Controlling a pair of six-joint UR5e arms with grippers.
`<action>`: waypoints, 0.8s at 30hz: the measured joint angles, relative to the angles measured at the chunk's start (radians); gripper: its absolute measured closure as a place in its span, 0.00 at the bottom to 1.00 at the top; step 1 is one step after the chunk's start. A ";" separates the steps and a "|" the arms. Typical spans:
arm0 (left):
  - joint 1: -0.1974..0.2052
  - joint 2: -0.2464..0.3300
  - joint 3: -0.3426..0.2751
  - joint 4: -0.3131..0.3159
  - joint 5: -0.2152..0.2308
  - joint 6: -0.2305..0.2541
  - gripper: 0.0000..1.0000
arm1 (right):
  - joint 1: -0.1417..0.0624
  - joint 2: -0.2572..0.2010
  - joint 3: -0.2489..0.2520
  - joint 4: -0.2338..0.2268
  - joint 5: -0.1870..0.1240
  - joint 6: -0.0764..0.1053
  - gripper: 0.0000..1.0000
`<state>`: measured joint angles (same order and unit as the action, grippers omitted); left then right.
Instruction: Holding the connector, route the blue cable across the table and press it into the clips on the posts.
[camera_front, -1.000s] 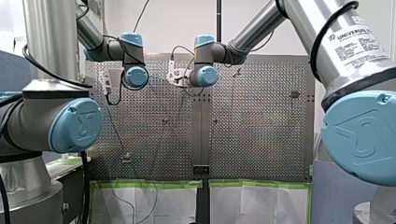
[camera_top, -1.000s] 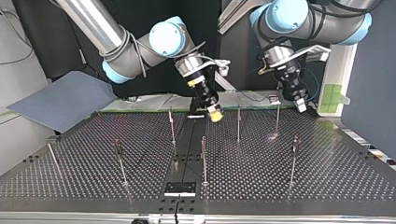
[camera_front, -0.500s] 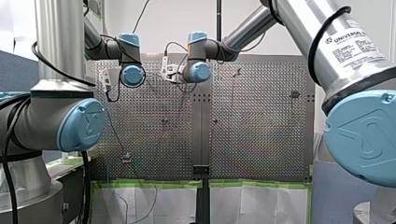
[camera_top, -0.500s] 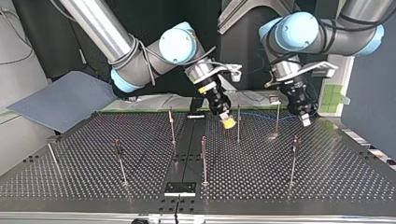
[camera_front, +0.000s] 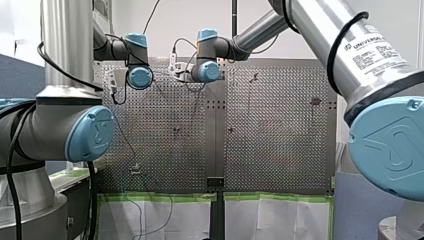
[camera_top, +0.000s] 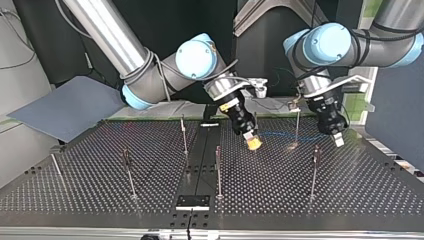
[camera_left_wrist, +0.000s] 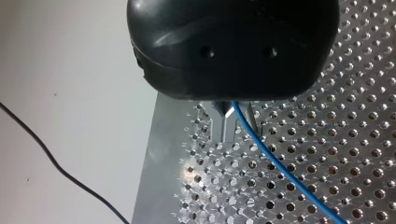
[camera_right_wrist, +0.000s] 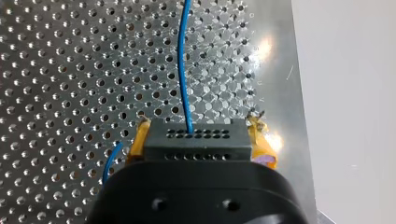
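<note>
In the right wrist view my right gripper (camera_right_wrist: 199, 127) is shut with its yellow pads on a black connector (camera_right_wrist: 196, 145). The blue cable (camera_right_wrist: 183, 70) leaves the connector and runs ahead over the perforated table. My left gripper (camera_left_wrist: 236, 116), black with metal fingers, is shut on the blue cable (camera_left_wrist: 285, 175) in the left wrist view. In the top view my right gripper (camera_top: 254, 142) hangs low near the middle, my left gripper (camera_top: 338, 138) at the right. The blue cable (camera_top: 280, 134) stretches between them, past a thin post (camera_top: 297, 125).
Several thin posts stand on the table, among them one (camera_top: 218, 170) near the middle, one (camera_top: 314, 170) at the top view's right and one (camera_top: 128, 172) at its left. A grey board (camera_top: 65, 107) lies off the table's far left corner.
In the top view both grippers have moved to the right and nearer the camera, sinking toward the table. The blue cable now shows stretched between them.
</note>
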<state>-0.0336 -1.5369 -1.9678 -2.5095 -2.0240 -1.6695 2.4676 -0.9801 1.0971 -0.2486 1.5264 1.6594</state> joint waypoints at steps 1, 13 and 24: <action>0.003 -0.007 0.004 0.001 0.006 -0.001 1.00 | 0.000 0.005 -0.009 0.003 0.000 0.000 1.00; 0.040 -0.037 0.054 0.014 0.068 -0.034 1.00 | -0.010 0.039 -0.122 0.025 -0.010 0.001 1.00; 0.075 -0.092 0.069 0.025 0.128 -0.062 1.00 | -0.015 0.056 -0.143 0.031 -0.014 0.002 1.00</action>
<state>0.0418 -1.6293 -1.8992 -2.4843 -1.8959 -1.7315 2.4525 -0.9239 0.9540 -0.2181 1.5127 1.6609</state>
